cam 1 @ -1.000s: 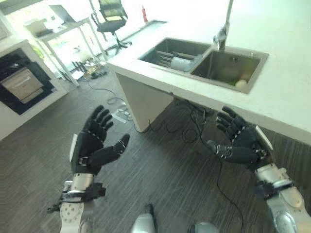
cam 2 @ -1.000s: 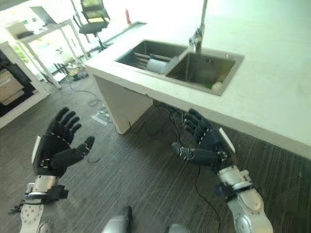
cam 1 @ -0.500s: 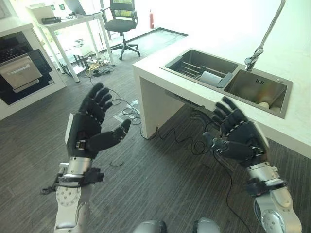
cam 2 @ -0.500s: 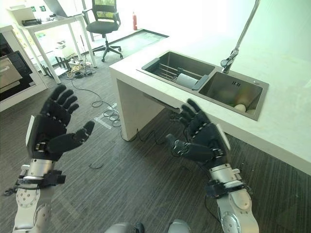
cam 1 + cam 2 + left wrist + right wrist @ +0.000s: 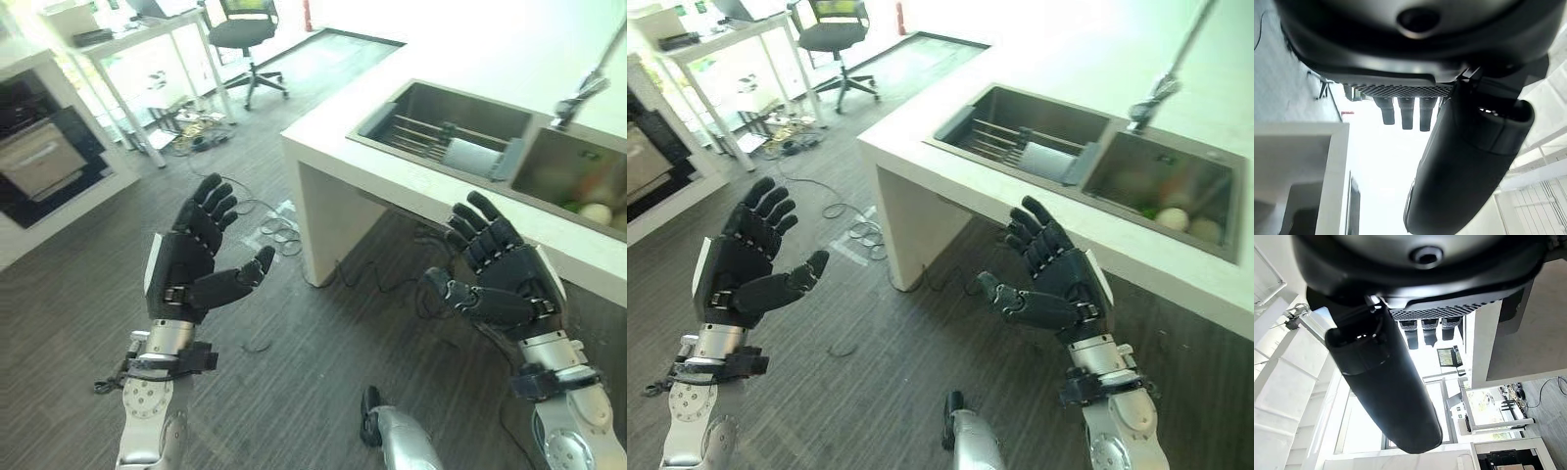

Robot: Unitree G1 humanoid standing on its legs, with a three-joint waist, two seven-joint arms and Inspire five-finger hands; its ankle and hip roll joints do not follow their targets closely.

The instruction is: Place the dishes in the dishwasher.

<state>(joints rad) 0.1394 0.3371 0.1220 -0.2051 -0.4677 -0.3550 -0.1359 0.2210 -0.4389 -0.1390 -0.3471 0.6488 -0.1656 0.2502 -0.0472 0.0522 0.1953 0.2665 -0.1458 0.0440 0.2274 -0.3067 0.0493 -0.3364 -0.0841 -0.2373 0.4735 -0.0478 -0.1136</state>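
Left hand (image 5: 181, 274) and right hand (image 5: 509, 284) spread, empty (no legible writing) — above floor.

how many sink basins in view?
2: the left basin holds a wire rack and a white dish; the right basin, under the faucet, holds round pale items. Its far end is cut off.

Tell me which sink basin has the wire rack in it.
The left basin, the one nearer the counter's end. It holds the wire rack with a white dish; the basin under the faucet holds pale round items.
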